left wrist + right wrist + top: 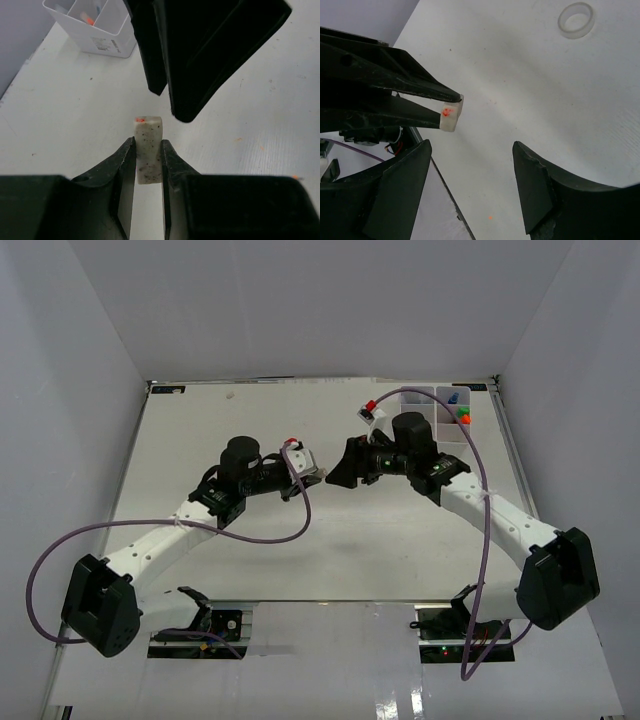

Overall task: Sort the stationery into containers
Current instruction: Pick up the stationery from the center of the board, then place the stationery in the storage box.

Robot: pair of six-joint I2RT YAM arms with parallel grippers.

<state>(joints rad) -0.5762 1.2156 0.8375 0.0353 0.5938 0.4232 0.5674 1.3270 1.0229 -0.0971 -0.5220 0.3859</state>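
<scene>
A small grey speckled block with an orange mark on its end is pinched between the fingers of my left gripper, which holds it above the table. In the right wrist view the same block sticks out from the left gripper's fingertips. My right gripper faces it with jaws wide apart and empty, the block just beyond its left finger. From above, the left gripper and the right gripper meet tip to tip at the table's middle. A white container stands at the back right.
A clear tape ring lies on the table beyond the right gripper. The white container holds orange, green and blue items in its compartments. White walls enclose the table on three sides. Purple cables loop off both arms.
</scene>
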